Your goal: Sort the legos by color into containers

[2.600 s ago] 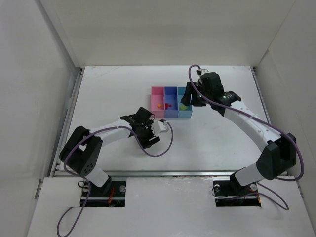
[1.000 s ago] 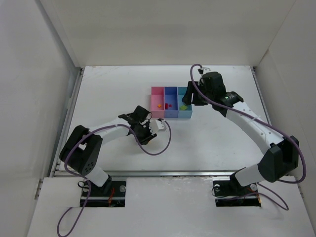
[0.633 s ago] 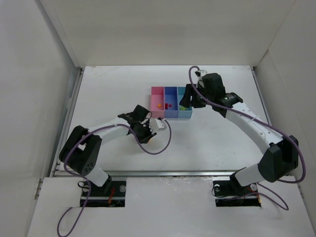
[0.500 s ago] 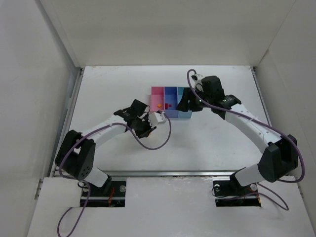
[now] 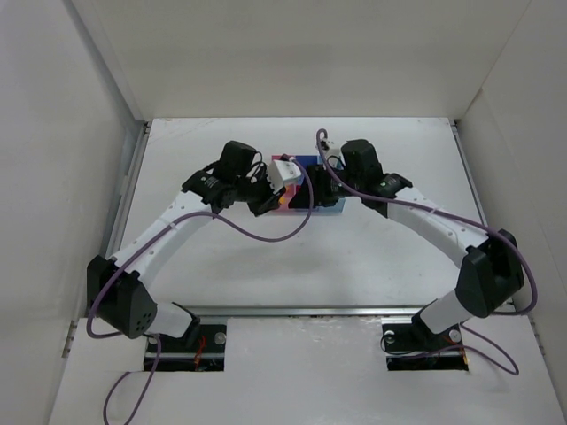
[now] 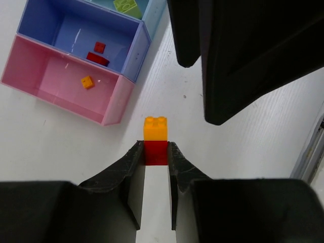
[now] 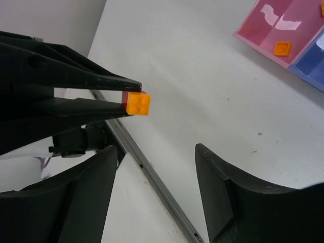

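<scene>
Two legos stacked together: where are they?

An orange brick sits on a red brick. The left gripper pinches the red one between its fingertips and holds the pair in the air above the white table.

And the other pincer?

The right gripper faces the stack from close by. Its jaws are spread wide and touch nothing.

Where are the containers?

The tray of three joined bins lies on the table beside both grippers. Seen from the left wrist, the pink bin holds one loose orange piece. The blue bin next to it holds two red pieces. The cyan bin at the far end holds a yellow-green brick.
</scene>
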`<action>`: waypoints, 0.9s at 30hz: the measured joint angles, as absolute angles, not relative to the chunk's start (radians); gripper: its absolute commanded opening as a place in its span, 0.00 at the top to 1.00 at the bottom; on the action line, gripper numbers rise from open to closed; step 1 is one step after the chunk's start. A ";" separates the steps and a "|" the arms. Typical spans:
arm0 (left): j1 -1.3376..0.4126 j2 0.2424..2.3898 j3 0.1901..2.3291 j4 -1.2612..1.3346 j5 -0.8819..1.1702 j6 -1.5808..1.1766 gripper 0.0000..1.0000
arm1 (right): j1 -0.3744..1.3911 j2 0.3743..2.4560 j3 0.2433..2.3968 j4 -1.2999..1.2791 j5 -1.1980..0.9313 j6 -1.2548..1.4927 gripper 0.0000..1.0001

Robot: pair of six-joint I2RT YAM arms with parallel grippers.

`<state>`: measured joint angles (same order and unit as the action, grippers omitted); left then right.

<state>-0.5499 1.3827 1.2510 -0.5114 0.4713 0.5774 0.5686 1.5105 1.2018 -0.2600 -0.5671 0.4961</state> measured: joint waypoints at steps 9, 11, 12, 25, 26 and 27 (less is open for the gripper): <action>-0.556 1.391 1.295 -0.544 0.485 0.570 1.00 | 0.570 1.569 1.294 -0.226 -0.599 0.529 0.31; -0.561 1.391 1.296 -0.544 0.486 0.570 1.00 | 0.570 1.588 1.308 -0.221 -0.611 0.535 0.33; -0.561 1.391 1.296 -0.545 0.486 0.570 1.00 | 0.570 1.597 1.312 -0.220 -0.615 0.537 0.33; -0.563 1.394 1.304 -0.551 0.491 0.548 1.00 | 0.572 1.631 1.326 -0.210 -0.665 0.565 0.72; -0.563 1.394 1.306 -0.551 0.491 0.548 1.00 | 0.572 1.631 1.327 -0.210 -0.666 0.566 0.73; -0.563 1.394 1.308 -0.551 0.492 0.547 1.00 | 0.572 1.631 1.328 -0.210 -0.669 0.567 0.75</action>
<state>-0.5632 1.3937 1.3083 -0.5507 0.4915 0.5468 0.5716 1.6306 1.3281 -0.2096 -0.6685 0.5674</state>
